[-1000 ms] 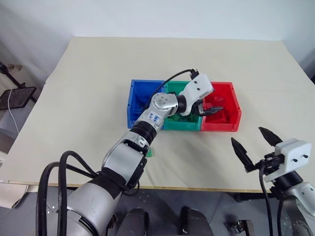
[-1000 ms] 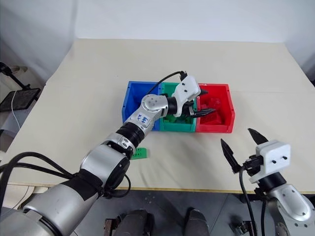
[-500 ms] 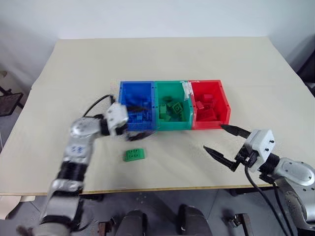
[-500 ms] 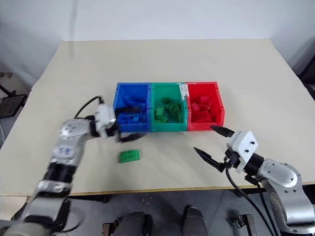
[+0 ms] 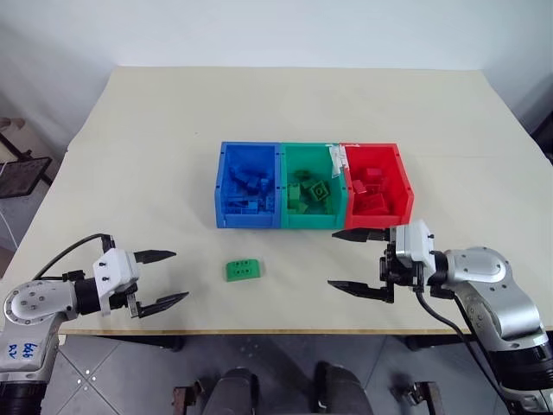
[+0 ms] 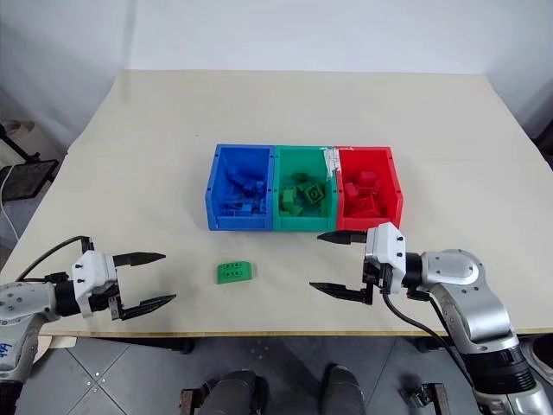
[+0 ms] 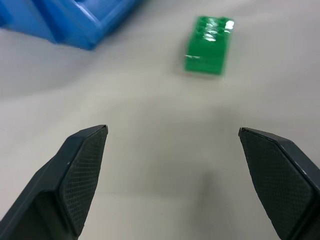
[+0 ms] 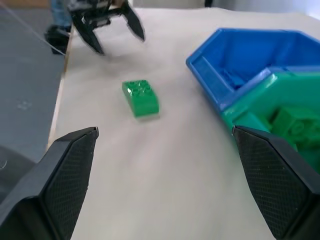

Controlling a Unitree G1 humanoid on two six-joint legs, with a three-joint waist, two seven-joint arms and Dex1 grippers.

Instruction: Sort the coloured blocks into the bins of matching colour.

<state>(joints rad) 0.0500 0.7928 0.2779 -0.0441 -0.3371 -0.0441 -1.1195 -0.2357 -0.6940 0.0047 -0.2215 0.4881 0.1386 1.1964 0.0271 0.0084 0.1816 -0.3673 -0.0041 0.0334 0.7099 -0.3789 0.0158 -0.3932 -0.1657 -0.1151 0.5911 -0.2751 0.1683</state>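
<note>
We see three bins in a row — blue (image 5: 248, 186), green (image 5: 311, 186), red (image 5: 378, 183), each holding bricks of its own colour — a lone green brick (image 5: 243, 270) on the cream table (image 5: 155, 138), and black-fingered grippers with white housings.

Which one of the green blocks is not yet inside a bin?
The oblong green block lying alone on the table, in front of the blue bin. The other green blocks sit in the green bin.
</note>
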